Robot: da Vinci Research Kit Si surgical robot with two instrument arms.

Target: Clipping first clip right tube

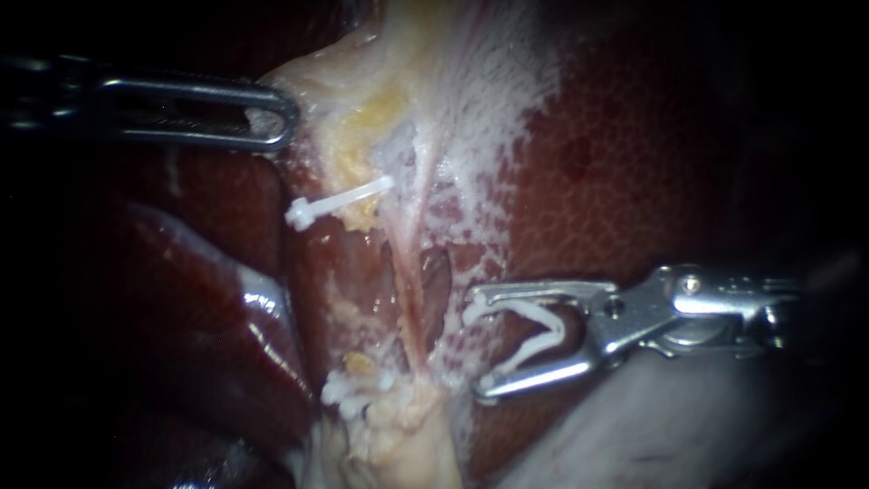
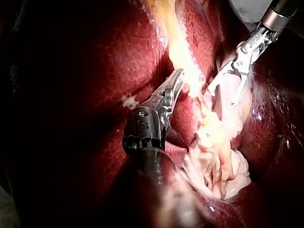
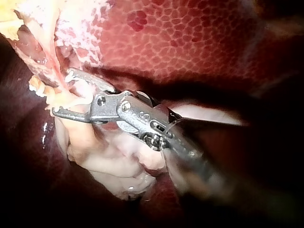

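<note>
A thin pink tube [image 1: 412, 290] runs down the pale dissected strip between the liver lobes; it is the right one of the two strands. A white clip [image 1: 339, 201] crosses the strand to its left, and more white clips [image 1: 348, 389] bunch at the lower end. My right instrument [image 1: 478, 344] carries an open white clip [image 1: 529, 337] between its wide-spread jaws, just right of the tube and not around it; the right wrist view shows the same [image 3: 64, 92]. My left instrument [image 1: 272, 118] is shut on the pale tissue edge [image 1: 312, 86] at the upper left.
Dark red liver [image 1: 634, 163] lies on the right, and a glossy lobe [image 1: 217, 308] on the left. Yellow fatty tissue [image 1: 362, 136] sits above the clip. Pale gallbladder tissue [image 3: 114, 161] lies under the right instrument.
</note>
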